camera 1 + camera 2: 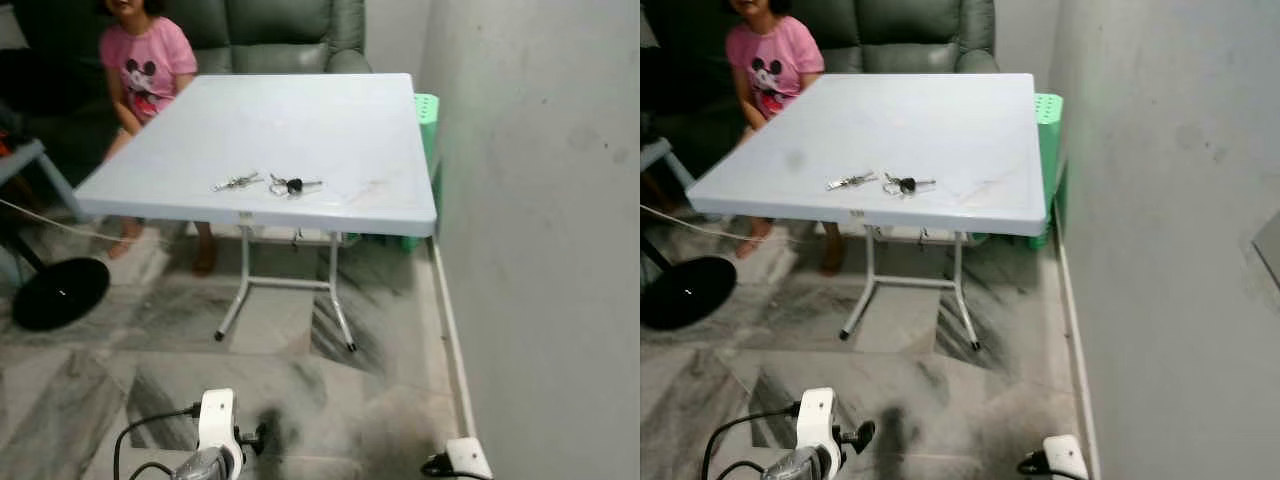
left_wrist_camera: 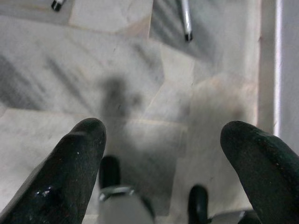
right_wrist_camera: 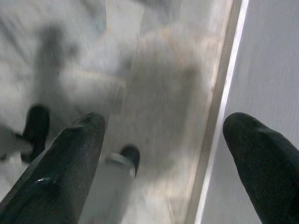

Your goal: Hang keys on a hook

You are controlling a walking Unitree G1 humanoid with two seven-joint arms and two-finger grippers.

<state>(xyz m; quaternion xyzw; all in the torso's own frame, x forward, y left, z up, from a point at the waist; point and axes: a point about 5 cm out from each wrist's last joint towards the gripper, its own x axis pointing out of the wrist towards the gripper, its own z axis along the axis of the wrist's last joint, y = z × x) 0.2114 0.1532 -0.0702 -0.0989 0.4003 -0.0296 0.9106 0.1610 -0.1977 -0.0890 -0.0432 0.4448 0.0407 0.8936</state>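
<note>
Two bunches of keys lie near the front edge of a pale folding table (image 1: 330,120): a silver bunch (image 1: 237,182) and, just to its right, a bunch with a black-headed key (image 1: 293,185). Both arms hang low, well short of the table. In the left wrist view my left gripper (image 2: 163,172) is open, its black fingers (image 2: 74,172) spread wide over the marble floor. My right gripper (image 3: 163,163) is open too, above the floor beside the skirting of the wall, with nothing between its fingers (image 3: 70,172).
A person in a pink shirt (image 1: 145,65) sits at the table's far left corner, before a grey-green sofa (image 1: 280,30). A green stool (image 1: 427,125) stands between table and right wall (image 1: 540,220). A black round base (image 1: 60,292) lies on the floor at left.
</note>
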